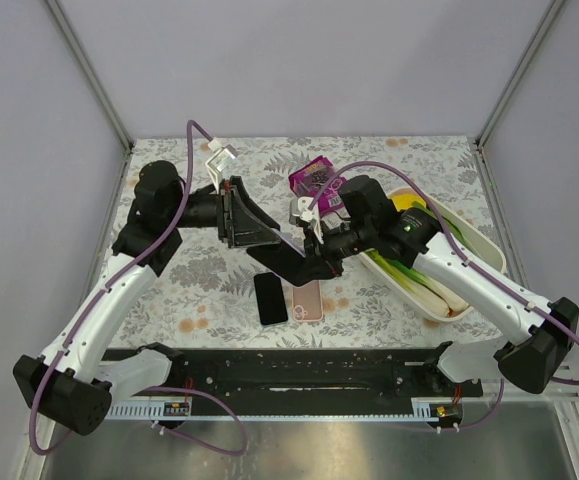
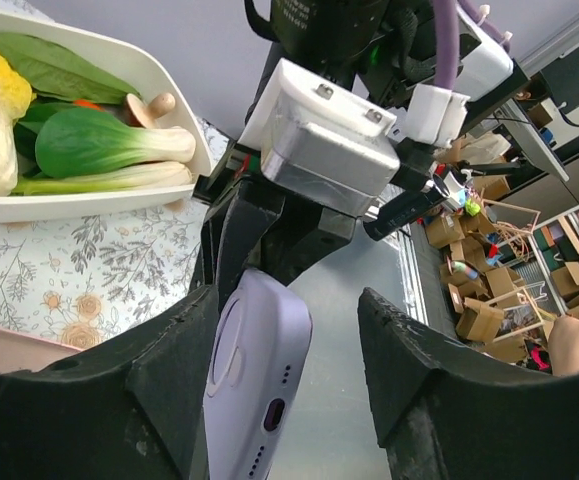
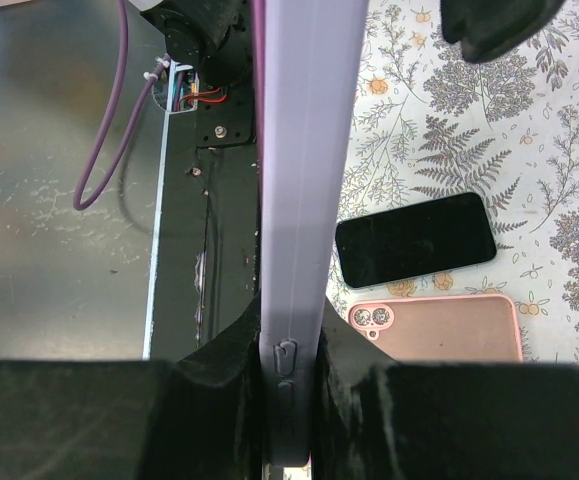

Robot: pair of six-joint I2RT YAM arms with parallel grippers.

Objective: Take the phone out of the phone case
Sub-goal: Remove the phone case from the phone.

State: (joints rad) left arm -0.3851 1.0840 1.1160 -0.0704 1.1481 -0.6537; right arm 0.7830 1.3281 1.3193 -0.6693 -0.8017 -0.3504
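Two roles: right fingers (image 3: 209,395) pinch the phone (image 3: 304,150) steady. Left fingers (image 2: 424,375) straddle it, spread, likely to strip the case (image 2: 267,335)

Lilac case (image 3: 304,200): bottom end ran past my right wrist view's edge; top end sat buried between my right fingers (image 3: 199,410). Whether loaded: I could not tell.

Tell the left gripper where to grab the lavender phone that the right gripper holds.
Likely the free end of the lavender phone, by the charging port, coming from opposite the right gripper, which clamps the other end across its faces. That end sits between the parted fingers of the left gripper.
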